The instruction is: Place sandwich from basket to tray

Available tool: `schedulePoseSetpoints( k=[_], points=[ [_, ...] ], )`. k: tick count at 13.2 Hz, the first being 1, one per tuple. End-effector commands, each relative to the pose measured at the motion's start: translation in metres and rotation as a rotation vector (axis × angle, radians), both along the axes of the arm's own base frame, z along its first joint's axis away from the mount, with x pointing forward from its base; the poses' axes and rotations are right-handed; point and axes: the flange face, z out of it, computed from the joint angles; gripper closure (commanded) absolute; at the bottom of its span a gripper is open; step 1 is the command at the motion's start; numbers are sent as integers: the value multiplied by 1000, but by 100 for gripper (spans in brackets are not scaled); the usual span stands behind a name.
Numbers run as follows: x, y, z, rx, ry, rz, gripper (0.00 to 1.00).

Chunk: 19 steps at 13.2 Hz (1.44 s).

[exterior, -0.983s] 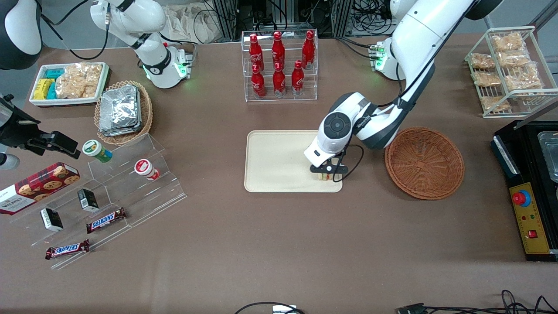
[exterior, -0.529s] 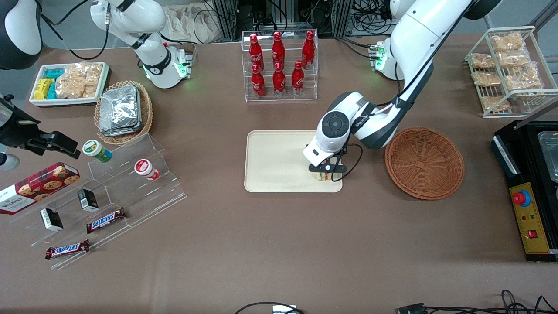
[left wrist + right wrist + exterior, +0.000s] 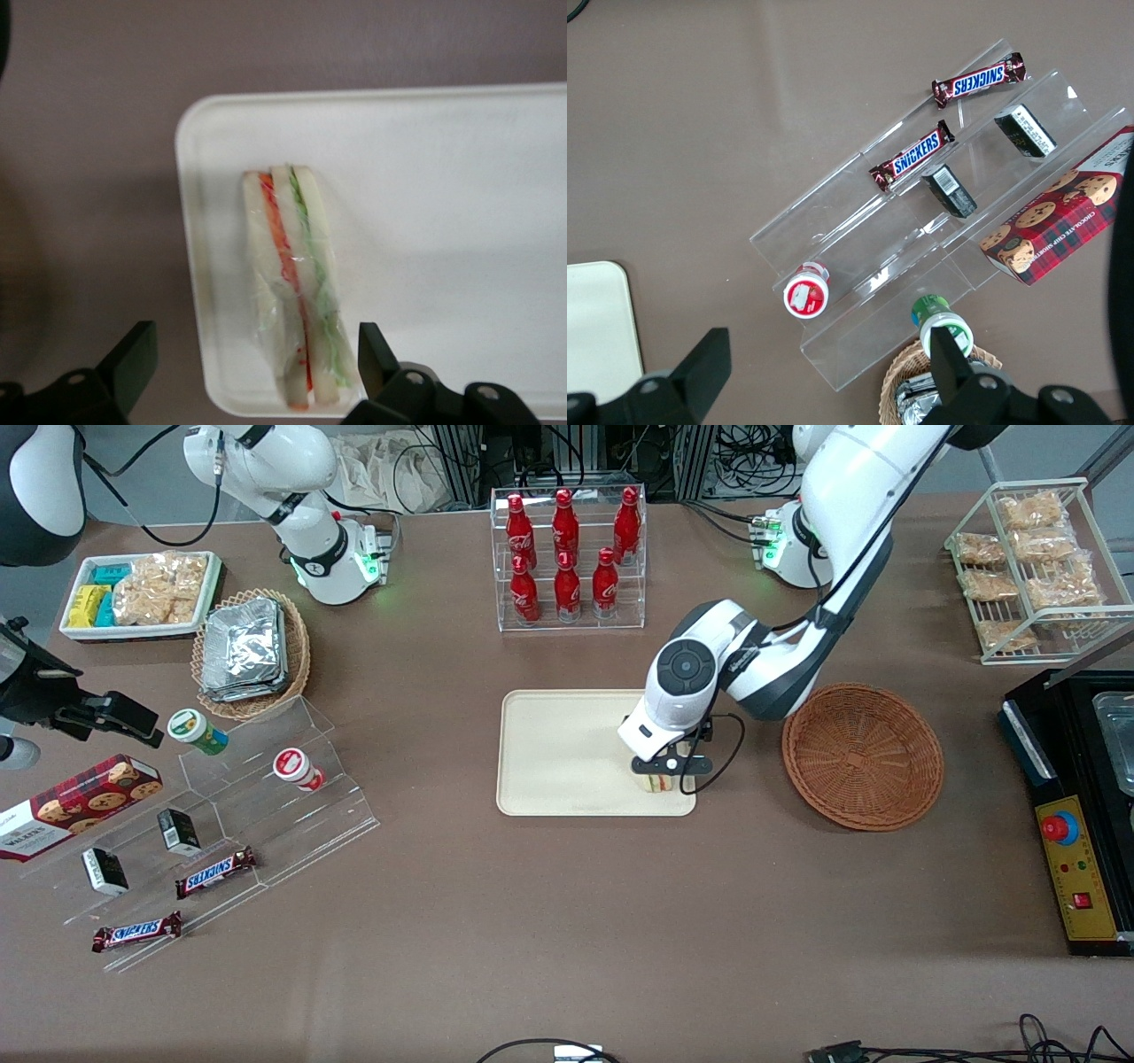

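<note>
My claw (image 3: 252,376) is spread wide, straddling the clear-wrapped triangular sandwich (image 3: 292,283) standing on the cream rectangular plastic tray (image 3: 443,221), directly below; retreat straight up.

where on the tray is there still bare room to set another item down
Most of the tray is bare, from the sandwich toward the parked arm's end. It is crowded only at the basket end, where the open end effector hangs over the sandwich.

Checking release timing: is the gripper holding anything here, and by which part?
Nothing is held. The gripper hangs open above the sandwich, which lies on the tray near its corner, fingers clear of it.
</note>
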Motion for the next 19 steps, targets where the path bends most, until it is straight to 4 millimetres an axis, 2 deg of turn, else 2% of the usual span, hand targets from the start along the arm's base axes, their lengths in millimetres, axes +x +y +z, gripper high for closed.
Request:
schedulePoseSetpoints(
  k=[1,3,4,5,8,11,13,14,16,17,19],
  points=[
    [15,28,93,31,-38,46,0],
    [21,51,162,33,-38,48,0],
    [22,75,196,46,-91,79,0],
    [25,100,212,58,-108,100,0],
    [34,195,256,15,-83,91,0],
    [34,266,278,-11,-86,119,0],
    [33,290,283,-40,-83,130,0],
    [34,300,285,-50,-85,145,0],
    [34,305,288,-52,-84,129,0],
    [34,314,289,-53,-78,146,0],
    [34,317,293,-41,-54,144,0]
  ],
)
